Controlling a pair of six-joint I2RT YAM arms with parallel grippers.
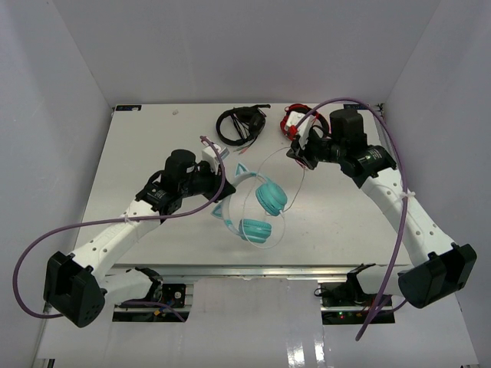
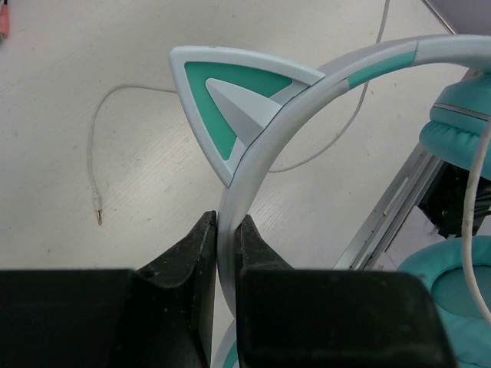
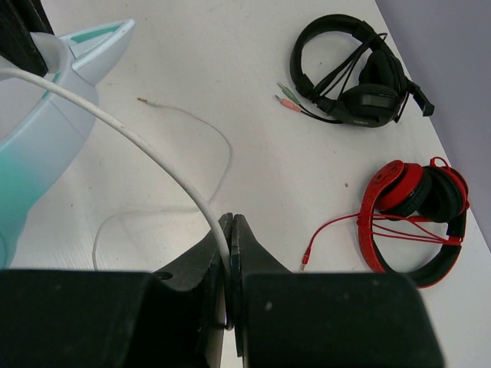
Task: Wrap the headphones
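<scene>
Two grippers share the job: the left gripper [image 2: 225,230] is clamped on the headband [image 2: 253,153] beside a cat ear [image 2: 222,100], steadying the headphones [image 1: 257,207] over the desk [image 1: 153,138] middle, while the right gripper [image 3: 230,230] pinches the cable [image 3: 165,163], seemingly ready for winding.

Bright, even overhead light; faint soft shadows.

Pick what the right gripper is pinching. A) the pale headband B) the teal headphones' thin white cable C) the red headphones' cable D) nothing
B: the right wrist view shows the right gripper shut on the white cable of the teal headphones.
</scene>
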